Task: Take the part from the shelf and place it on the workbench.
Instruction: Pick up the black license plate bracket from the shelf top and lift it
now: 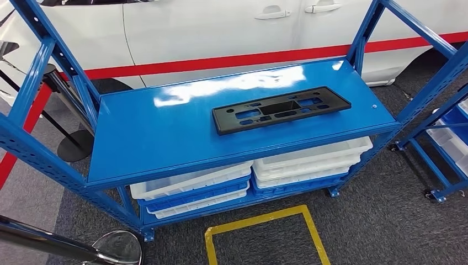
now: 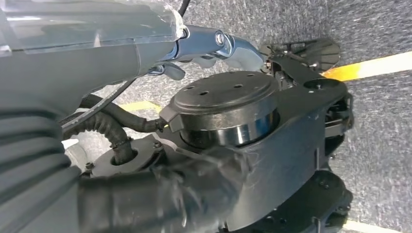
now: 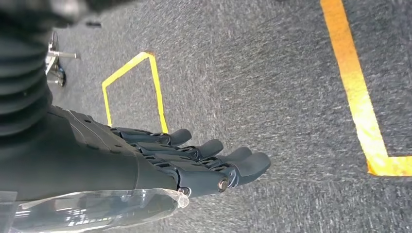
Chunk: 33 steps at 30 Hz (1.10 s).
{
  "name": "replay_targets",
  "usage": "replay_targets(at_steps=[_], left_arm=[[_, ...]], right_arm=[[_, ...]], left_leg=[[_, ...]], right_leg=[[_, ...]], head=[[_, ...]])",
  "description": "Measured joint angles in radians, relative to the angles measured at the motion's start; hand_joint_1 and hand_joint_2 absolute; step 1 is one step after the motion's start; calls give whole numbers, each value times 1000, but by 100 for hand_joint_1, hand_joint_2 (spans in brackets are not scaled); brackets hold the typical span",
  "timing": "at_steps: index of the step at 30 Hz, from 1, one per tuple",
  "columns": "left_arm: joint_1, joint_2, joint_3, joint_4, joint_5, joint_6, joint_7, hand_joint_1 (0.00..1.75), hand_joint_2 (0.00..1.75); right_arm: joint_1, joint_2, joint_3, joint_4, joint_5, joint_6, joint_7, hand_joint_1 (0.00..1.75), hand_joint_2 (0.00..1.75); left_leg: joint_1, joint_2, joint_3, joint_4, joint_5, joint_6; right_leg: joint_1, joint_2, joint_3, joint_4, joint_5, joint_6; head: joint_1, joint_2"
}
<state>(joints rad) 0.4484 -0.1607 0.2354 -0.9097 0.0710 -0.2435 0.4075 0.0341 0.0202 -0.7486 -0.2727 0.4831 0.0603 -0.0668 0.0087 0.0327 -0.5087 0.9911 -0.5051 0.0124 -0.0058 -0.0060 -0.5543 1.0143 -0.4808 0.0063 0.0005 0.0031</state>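
Black, flat, rectangular plastic part (image 1: 281, 109) with cut-out openings lies on the glossy blue metal shelf (image 1: 165, 132), toward its right half, untouched. We note white and blue plastic trays (image 1: 193, 190) stacked on the tier below, and yellow floor tape (image 1: 265, 221) in front of the rack. We see the right hand (image 3: 194, 162) hanging over grey carpet (image 3: 272, 73), fingers extended, slightly apart, holding nothing. For the left hand (image 2: 209, 48), we cannot tell the finger state.
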Motion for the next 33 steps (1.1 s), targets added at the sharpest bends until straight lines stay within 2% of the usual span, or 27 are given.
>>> replay_targets(at_steps=[5, 14, 27, 31, 33], left_arm=[[46, -10, 16, -71, 28, -9, 34, 0, 0], [120, -8, 4, -197, 118, 52, 77, 0, 0], [201, -21, -9, -334, 172, 91, 95, 0, 0], [226, -33, -9, -376, 179, 91, 98, 0, 0], [239, -39, -8, -397, 180, 91, 100, 0, 0]], right_arm=[[-8, 6, -70, 8, 20, 51, -58, 0, 0], [-4, -5, -69, -98, -52, 202, -160, 0, 0], [36, -77, 92, -429, -246, 316, -270, 0, 0], [36, -110, 174, -540, -293, 330, -306, 0, 175], [33, -127, 217, -595, -316, 336, -324, 0, 175]], left_leg=[[0, 0, -2, 0, 0, 0], [0, 0, -2, 0, 0, 0], [-1, 0, -3, 0, 0, 0], [0, 0, -2, 0, 0, 0], [0, 0, -2, 0, 0, 0]], right_leg=[[0, 0, 0, 0, 0, 0], [0, 1, 1, 0, 0, 0], [-1, 0, 1, 0, 0, 0], [-1, 0, 1, 0, 0, 0], [-1, 0, 1, 0, 0, 0]], head=[[0, 0], [0, 0], [0, 0], [0, 0], [0, 0]])
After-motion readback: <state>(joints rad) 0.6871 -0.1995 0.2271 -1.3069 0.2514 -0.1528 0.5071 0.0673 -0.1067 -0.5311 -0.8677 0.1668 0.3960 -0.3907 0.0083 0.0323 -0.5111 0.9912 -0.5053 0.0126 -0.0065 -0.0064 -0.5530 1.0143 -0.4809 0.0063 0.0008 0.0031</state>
